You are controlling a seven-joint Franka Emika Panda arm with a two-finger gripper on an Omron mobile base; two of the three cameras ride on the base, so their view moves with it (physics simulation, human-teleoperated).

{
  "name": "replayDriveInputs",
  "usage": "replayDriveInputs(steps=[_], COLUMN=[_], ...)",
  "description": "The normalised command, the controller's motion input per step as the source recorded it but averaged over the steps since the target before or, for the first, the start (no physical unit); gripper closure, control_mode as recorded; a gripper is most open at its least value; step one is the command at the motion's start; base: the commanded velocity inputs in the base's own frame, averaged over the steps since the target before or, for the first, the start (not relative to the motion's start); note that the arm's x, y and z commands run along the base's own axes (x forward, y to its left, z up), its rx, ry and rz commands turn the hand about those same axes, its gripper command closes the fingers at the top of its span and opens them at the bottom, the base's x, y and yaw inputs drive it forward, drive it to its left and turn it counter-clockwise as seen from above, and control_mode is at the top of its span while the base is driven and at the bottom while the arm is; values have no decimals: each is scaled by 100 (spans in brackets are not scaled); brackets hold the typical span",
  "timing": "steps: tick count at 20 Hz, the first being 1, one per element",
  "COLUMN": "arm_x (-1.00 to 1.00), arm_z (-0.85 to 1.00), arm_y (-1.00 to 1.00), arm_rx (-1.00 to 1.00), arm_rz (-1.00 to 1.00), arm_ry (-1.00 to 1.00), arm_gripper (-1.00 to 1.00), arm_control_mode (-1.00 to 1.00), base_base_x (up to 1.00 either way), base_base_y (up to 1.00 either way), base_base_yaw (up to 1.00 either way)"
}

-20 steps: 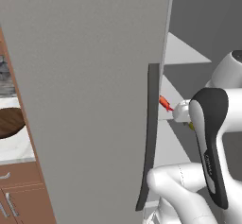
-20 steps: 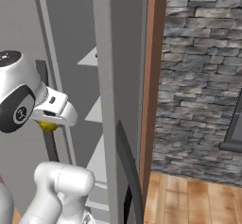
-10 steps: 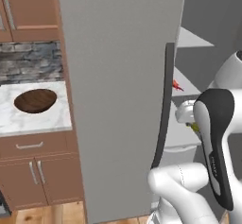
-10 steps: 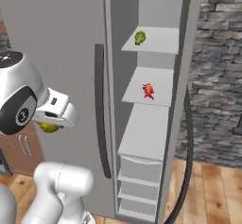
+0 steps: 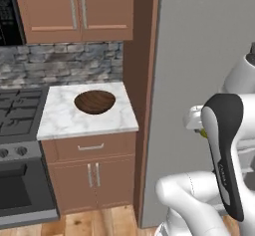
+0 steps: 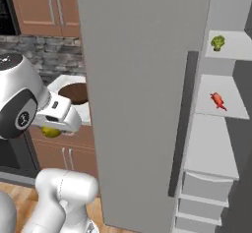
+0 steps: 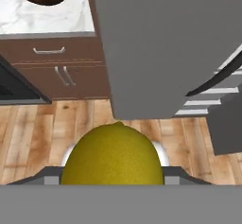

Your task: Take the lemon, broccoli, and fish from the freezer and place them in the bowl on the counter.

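Reddish-brown wooden wall cabinets [image 5: 74,11] with slim metal handles fill the upper left of the left base view, above a grey stacked-stone backsplash [image 5: 60,65]. A black gas stove [image 5: 20,130] sits at the left edge. Light wood plank flooring [image 7: 61,119] runs below.
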Motion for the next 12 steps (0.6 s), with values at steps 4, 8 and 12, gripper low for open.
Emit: replayDriveInputs(steps=[4, 8, 12], arm_x=[0, 0, 0], arm_z=[0, 0, 0], arm_y=[0, 0, 0], arm_rx=[0, 0, 0], arm_rz=[0, 0, 0], arm_ry=[0, 0, 0], arm_gripper=[100, 100, 100], arm_control_mode=[100, 100, 100], base_base_x=[30, 54, 84], base_base_y=[100, 76, 3], base_base_yaw=[-2, -1, -4])
